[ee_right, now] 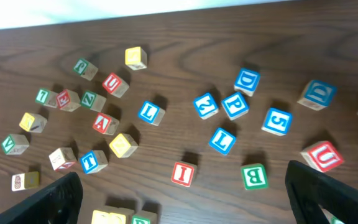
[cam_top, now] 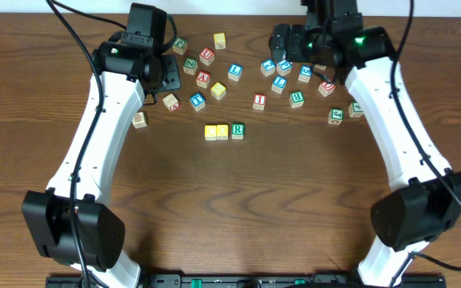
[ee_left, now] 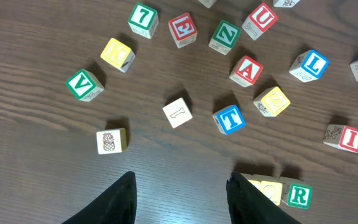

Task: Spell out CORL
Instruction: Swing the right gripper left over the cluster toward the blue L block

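Nearest, one row of three cubes side by side: two yellow cubes (cam_top: 212, 132) and one green R cube (cam_top: 238, 130). Beyond, among scattered cubes (cam_top: 203, 78), two blue L cubes (cam_top: 234, 72). Farthest, two empty claws: left gripper (ee_left: 180, 180) partly spread, right gripper (ee_right: 182, 174) wide.

Your left arm (cam_top: 94, 152) and right arm (cam_top: 390, 136) had smooth white link shells and bulky black joint housings. Black cables looped along both. A green light (cam_top: 361, 40) glowed near the right wrist. The left gripper (ee_left: 180, 199) and right gripper (ee_right: 191, 196) had matte black, tapered fingers.
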`<state>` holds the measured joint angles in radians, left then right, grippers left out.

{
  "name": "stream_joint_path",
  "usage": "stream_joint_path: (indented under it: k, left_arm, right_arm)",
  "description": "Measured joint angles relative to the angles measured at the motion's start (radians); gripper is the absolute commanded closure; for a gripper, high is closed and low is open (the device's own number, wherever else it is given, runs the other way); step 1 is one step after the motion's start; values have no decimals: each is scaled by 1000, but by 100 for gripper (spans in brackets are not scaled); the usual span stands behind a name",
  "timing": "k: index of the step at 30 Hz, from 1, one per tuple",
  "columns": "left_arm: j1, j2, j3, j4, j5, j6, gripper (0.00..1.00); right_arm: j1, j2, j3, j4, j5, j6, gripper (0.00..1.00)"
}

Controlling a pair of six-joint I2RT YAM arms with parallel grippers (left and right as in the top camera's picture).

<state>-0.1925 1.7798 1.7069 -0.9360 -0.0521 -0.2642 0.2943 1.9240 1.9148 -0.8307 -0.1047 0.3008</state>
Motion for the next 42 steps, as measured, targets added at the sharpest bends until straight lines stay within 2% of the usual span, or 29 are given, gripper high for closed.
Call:
stream_joint_path:
  k: [13,20,27,36,42]
  left_arm:
    - [0,0,0,-11,0,0,53]
    - [0,0,0,-11,0,0,54]
    - [0,0,0,-11,0,0,54]
    - [0,0,0,-19,0,0,53]
    - [0,0,0,-32,0,0,53]
  right_arm:
    - [34,83,0,55,52,37,4]
    - [35,117,0,148,60,81,8]
    - [71,225,5,309,20,157,10]
    - [139,436,131,333,46,193,15]
    - [175,480,132,363,133,194,20]
